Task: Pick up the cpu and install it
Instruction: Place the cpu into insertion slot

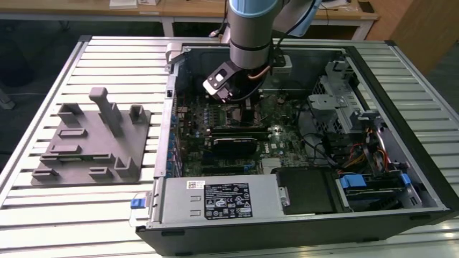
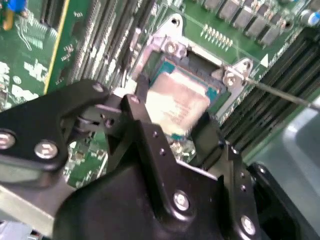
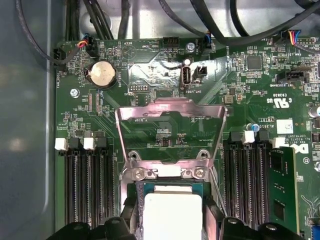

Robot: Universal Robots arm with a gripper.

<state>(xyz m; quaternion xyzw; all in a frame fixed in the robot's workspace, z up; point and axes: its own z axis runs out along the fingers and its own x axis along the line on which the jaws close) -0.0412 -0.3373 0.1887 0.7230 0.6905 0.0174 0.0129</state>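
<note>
At the exterior view's left, a grey fixture block (image 1: 90,142) sits on the tabletop (image 1: 43,215). To its right, inside the open computer case (image 1: 422,123), the pincer (image 2: 175,117) is open around the cpu (image 2: 177,102) at the motherboard socket (image 2: 172,67), whose metal frame (image 3: 170,106) stands hinged open.

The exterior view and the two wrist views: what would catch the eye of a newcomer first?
In the exterior view, the arm reaches down into the open computer case, with a grey fixture block at the exterior view's left. In both wrist views, the gripper is open around the shiny cpu at the socket, whose metal frame stands open.
</note>
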